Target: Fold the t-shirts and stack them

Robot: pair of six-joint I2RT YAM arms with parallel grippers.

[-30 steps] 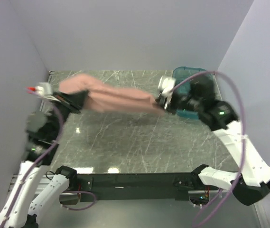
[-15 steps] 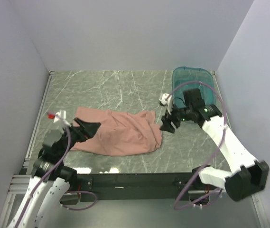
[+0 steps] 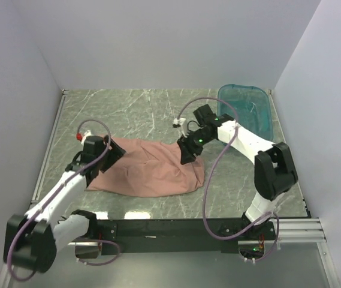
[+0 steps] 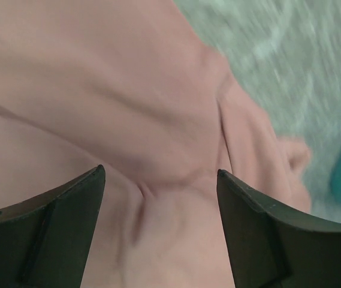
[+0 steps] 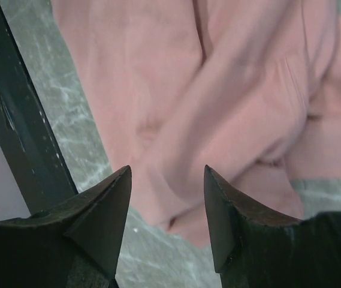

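Observation:
A salmon-pink t-shirt [image 3: 149, 169] lies crumpled on the marble table, left of centre. My left gripper [image 3: 114, 153] hovers at its upper left corner, jaws open, with only wrinkled pink cloth [image 4: 158, 120] below and nothing between the fingers [image 4: 56, 234]. Over the shirt's upper right corner my right gripper [image 3: 187, 155] also stands open; beneath it the cloth [image 5: 230, 102] ends in a folded edge against the grey table. No chest print shows.
A translucent teal plastic tub [image 3: 248, 111] stands at the back right corner. White walls close the table on three sides. A black rail [image 3: 170, 228] with the arm bases runs along the near edge. Bare marble [image 3: 140, 111] lies behind the shirt.
A second ago both grippers held the shirt stretched in the air. They opened, the shirt dropped crumpled onto the table, and both grippers have moved in over its upper corners.

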